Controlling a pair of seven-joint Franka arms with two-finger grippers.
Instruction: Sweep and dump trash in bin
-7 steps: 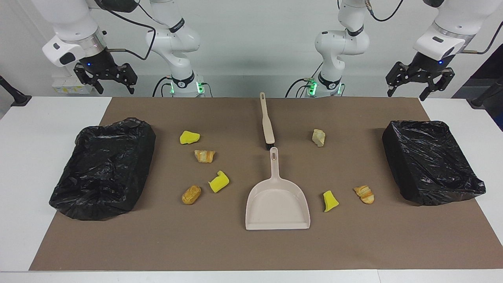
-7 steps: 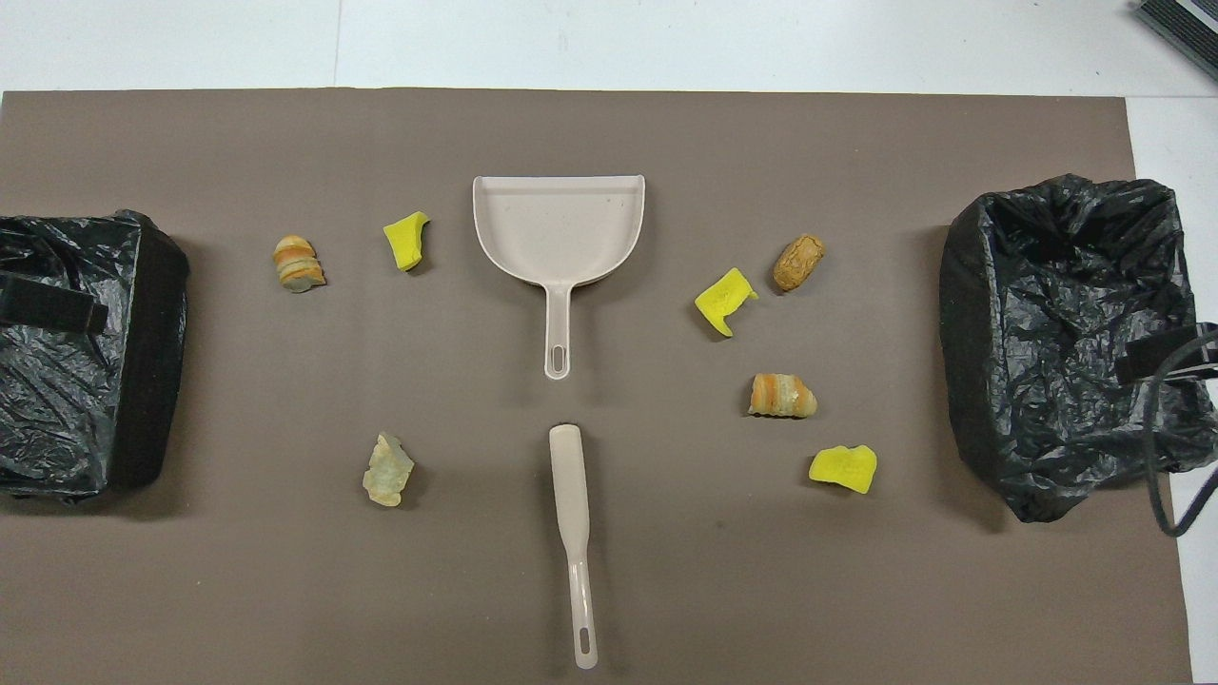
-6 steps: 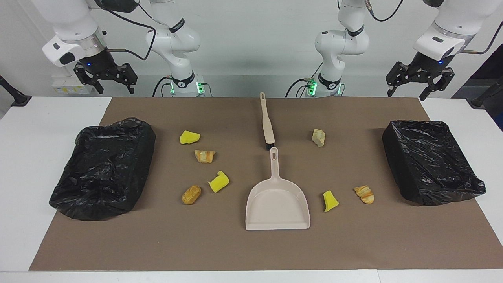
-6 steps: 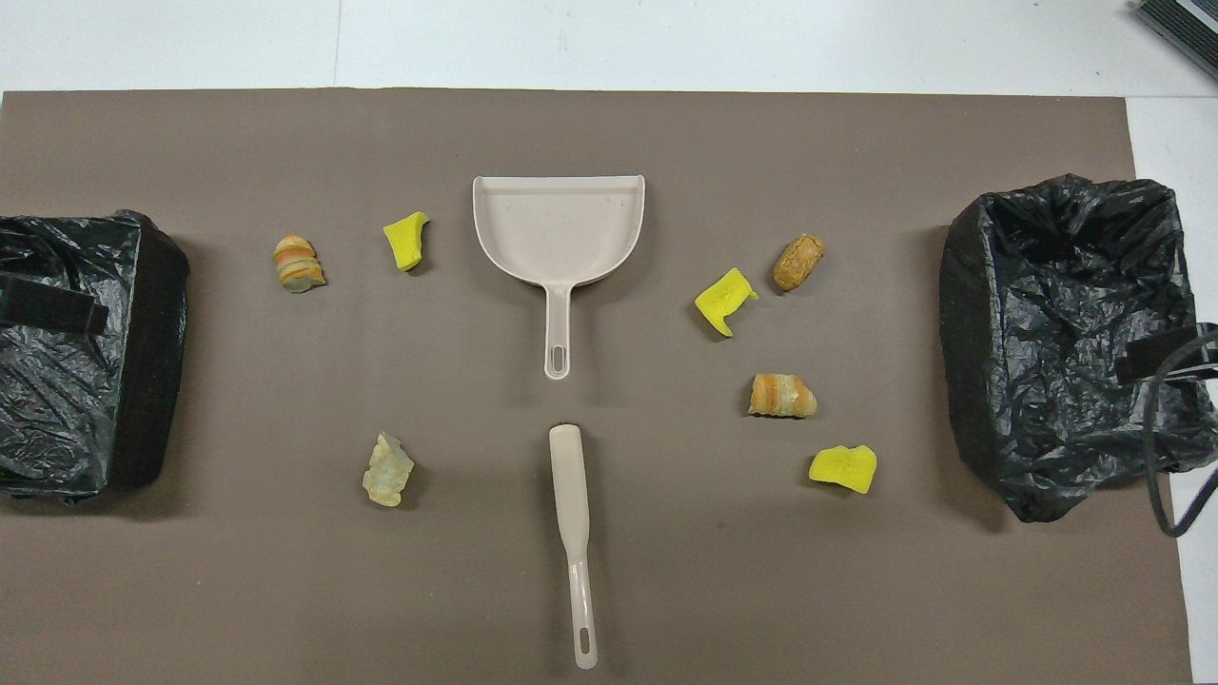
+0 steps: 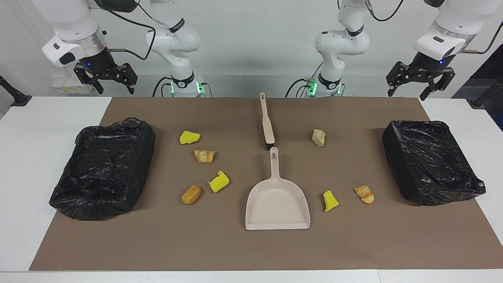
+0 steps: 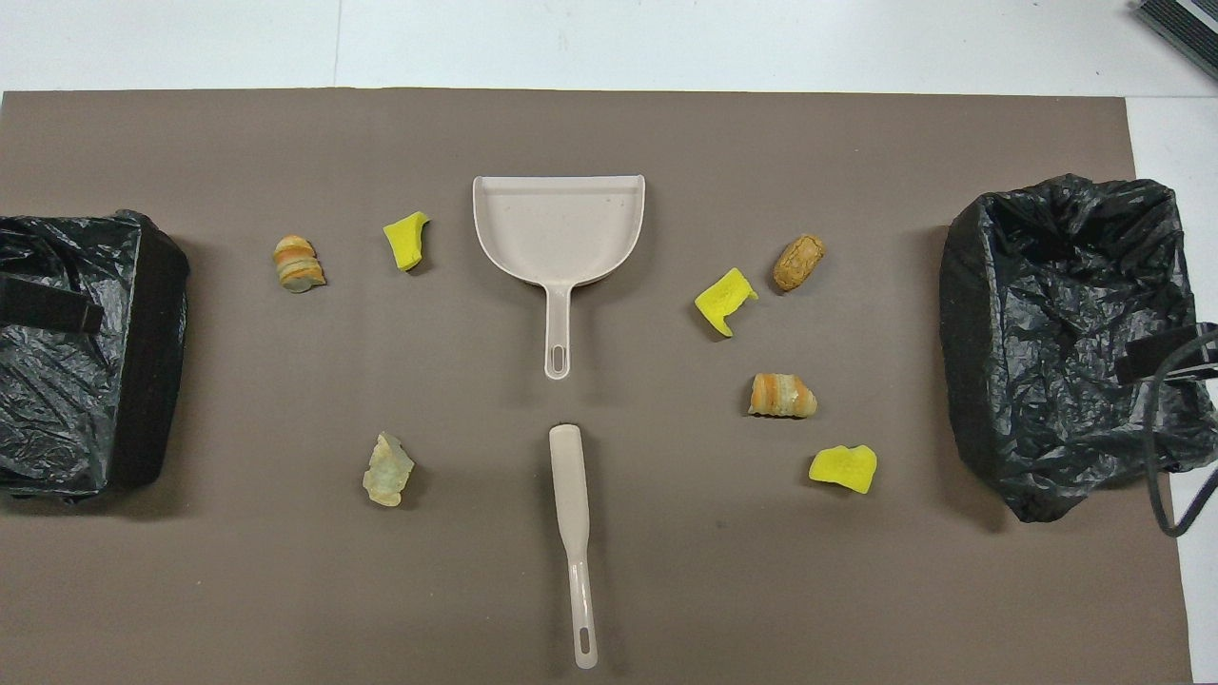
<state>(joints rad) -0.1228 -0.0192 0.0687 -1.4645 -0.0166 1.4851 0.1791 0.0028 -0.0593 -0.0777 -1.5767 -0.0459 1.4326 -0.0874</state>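
Note:
Several trash lumps lie scattered on the brown mat: yellow sponge chunks (image 5: 189,137) (image 6: 726,299) and tan pastry pieces (image 5: 204,155) (image 6: 298,264). The beige dustpan (image 5: 277,204) (image 6: 559,228) lies mid-mat with its handle toward the robots. The beige brush (image 5: 268,122) (image 6: 574,533) lies just nearer to the robots, in line with it. A black-bag-lined bin (image 5: 104,167) (image 6: 1066,333) sits at the right arm's end, another bin (image 5: 430,161) (image 6: 76,352) at the left arm's end. My right gripper (image 5: 114,87) and left gripper (image 5: 416,88) hang open and empty, high above their own bins.
White tabletop (image 5: 39,129) surrounds the mat (image 5: 235,247). A black cable (image 6: 1166,476) loops beside the bin at the right arm's end. Both arm bases (image 5: 184,84) stand at the table's robot edge.
Both raised grippers have stayed still. Nothing on the mat has moved.

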